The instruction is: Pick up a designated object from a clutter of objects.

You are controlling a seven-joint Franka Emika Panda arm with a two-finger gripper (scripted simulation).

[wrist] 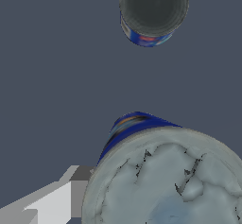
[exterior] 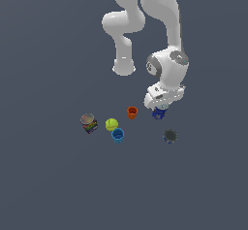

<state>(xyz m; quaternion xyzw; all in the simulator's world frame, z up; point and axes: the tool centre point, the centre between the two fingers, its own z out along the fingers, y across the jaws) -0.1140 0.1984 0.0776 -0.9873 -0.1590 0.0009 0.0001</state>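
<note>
The dark-blue can [exterior: 158,113] with a silver-grey flat top stands right under my gripper [exterior: 159,108], to the exterior view's right of the orange cup. In the wrist view its top [wrist: 165,180] fills the frame close up, with the blue side [wrist: 127,126] showing. One finger [wrist: 56,202] lies right against the can's side; the other finger is hidden behind the can. I cannot tell whether the jaws press on it. The rest of the clutter lies around it on the floor.
The orange cup [exterior: 132,112] is just beside the can. The yellow-green ball [exterior: 112,124], light-blue cup [exterior: 117,135] and multicoloured can [exterior: 88,123] lie farther to the exterior view's left. The dark grey can [exterior: 170,136] [wrist: 152,10] stands nearer the front.
</note>
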